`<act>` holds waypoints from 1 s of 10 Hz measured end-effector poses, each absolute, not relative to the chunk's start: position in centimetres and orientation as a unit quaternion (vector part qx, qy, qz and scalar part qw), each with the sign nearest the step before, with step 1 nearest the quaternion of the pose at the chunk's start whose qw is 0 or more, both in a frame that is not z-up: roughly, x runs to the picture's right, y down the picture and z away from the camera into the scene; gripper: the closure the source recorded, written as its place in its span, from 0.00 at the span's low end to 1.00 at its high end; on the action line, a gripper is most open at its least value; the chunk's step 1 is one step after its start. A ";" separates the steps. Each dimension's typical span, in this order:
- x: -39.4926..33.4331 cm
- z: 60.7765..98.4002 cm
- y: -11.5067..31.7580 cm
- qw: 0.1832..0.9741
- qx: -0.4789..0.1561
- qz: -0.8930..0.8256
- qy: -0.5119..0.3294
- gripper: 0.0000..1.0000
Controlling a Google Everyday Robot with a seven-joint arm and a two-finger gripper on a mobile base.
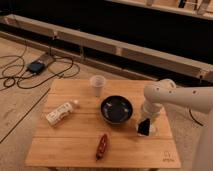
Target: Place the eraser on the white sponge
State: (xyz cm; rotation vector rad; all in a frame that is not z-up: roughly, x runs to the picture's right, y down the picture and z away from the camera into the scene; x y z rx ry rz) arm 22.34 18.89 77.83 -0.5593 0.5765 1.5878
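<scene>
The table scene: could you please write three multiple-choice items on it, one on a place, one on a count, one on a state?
1. Where is the gripper?
A. over the bottle
B. right of the bowl, at the table's right side
C. above the cup

2. How many cups stand on the table?
A. one
B. two
C. three

3. What does the gripper hold?
A. nothing
B. the dark red object
C. the eraser

Key:
1 B: it hangs just right of the bowl, far from the bottle.
2 A: only one cup shows.
3 C: the black eraser sits upright in its shut fingers; the dark red object lies on the table.
</scene>
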 end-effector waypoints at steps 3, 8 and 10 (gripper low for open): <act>22.3 79.6 19.1 0.633 -0.246 0.681 0.272 0.82; 23.2 80.4 20.1 0.631 -0.253 0.670 0.297 0.82; 23.7 80.4 20.3 0.629 -0.252 0.671 0.303 0.81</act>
